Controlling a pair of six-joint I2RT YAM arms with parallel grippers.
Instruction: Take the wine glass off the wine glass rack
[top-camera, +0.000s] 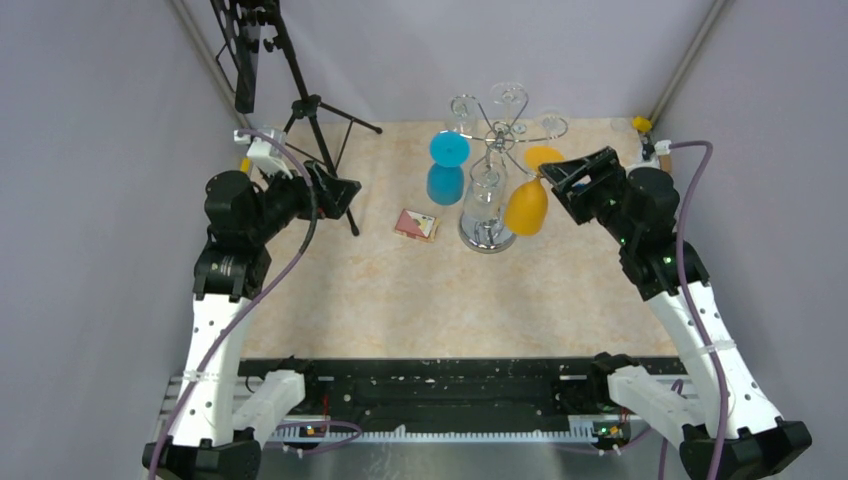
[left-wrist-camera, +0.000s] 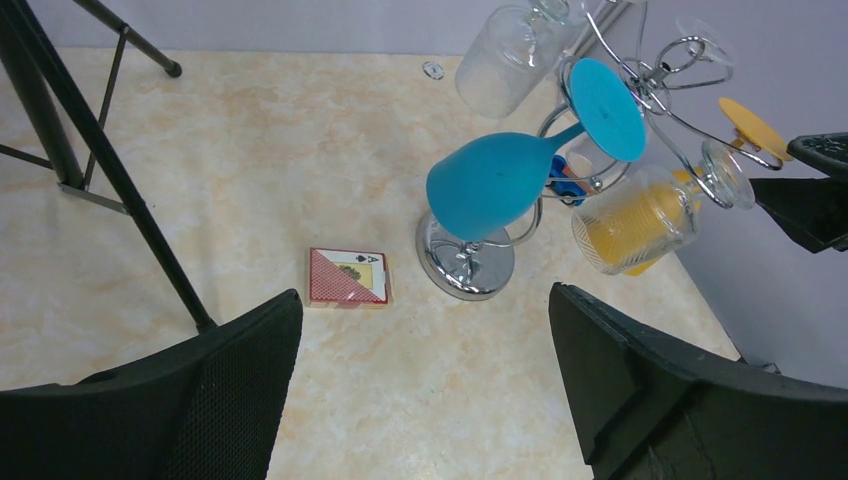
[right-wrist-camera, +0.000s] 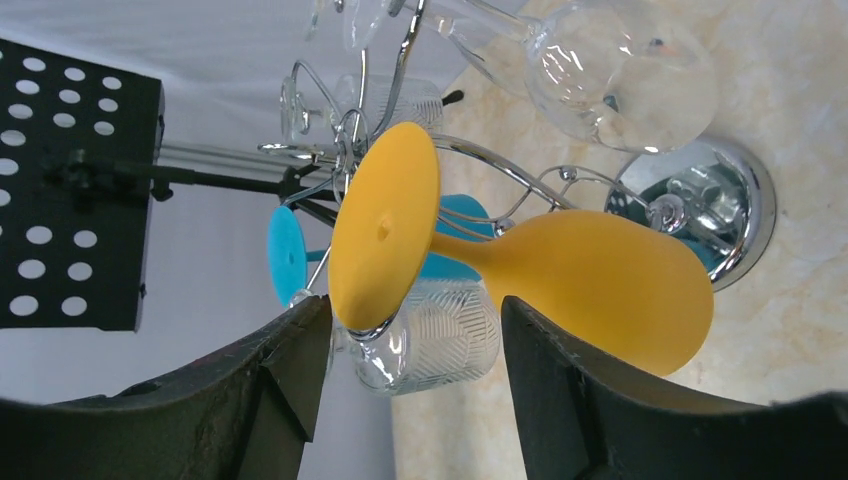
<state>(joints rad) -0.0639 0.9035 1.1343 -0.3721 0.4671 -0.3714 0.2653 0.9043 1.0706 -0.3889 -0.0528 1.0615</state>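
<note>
R gripper (top-camera: 556, 178) was open, just right of yellow glass (top-camera: 526, 207) hanging bowl-down on rack (top-camera: 487, 238); L gripper (top-camera: 338, 192) open, farther off.

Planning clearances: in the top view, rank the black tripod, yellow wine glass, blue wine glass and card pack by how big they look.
1. black tripod
2. yellow wine glass and blue wine glass: they look about alike, so I won't rank them against each other
3. card pack
</note>
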